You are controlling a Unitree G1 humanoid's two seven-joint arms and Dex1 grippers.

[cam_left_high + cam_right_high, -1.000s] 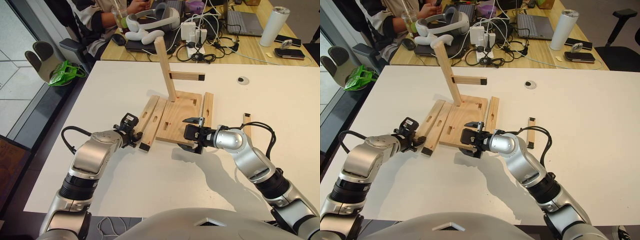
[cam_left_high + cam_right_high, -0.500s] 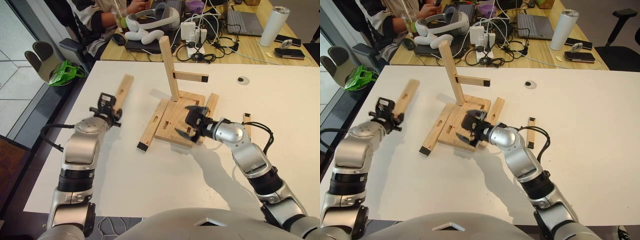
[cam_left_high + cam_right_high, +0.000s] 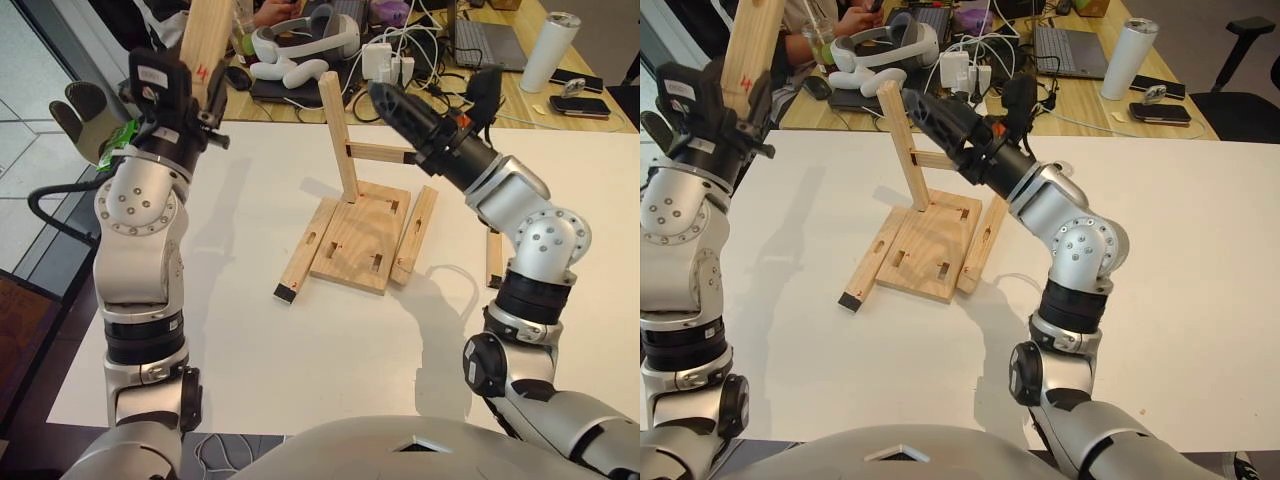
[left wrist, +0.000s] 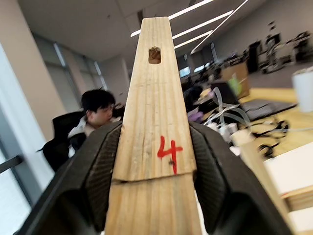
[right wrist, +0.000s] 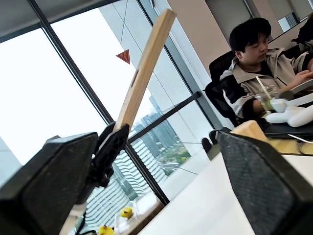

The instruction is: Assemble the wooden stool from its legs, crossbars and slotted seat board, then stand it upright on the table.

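The slotted seat board point(image 3: 360, 238) lies flat mid-table. One leg point(image 3: 335, 130) stands upright in its far corner, and a crossbar point(image 3: 380, 153) sticks out sideways from that leg. Two more legs lie along the board, one on its left point(image 3: 306, 248) and one on its right point(image 3: 415, 232). My left gripper point(image 3: 197, 80) is raised high at the far left, shut on a leg point(image 4: 156, 122) marked with a red 4 that points upward. My right gripper point(image 3: 385, 98) hangs open in the air just right of the upright leg's top, its pads point(image 5: 49, 181) wide apart. A short crossbar point(image 3: 493, 258) lies partly behind my right arm.
Behind the white table a wooden desk carries a headset point(image 3: 300, 45), chargers and cables point(image 3: 385, 70), a laptop and a tumbler point(image 3: 548, 50). A round grommet point(image 3: 486, 160) sits at the table's back right. The table's near half is bare.
My left arm lifted the leg from low over the table's left side to high and upright. My right gripper left the board's front edge and rose beside the standing leg.
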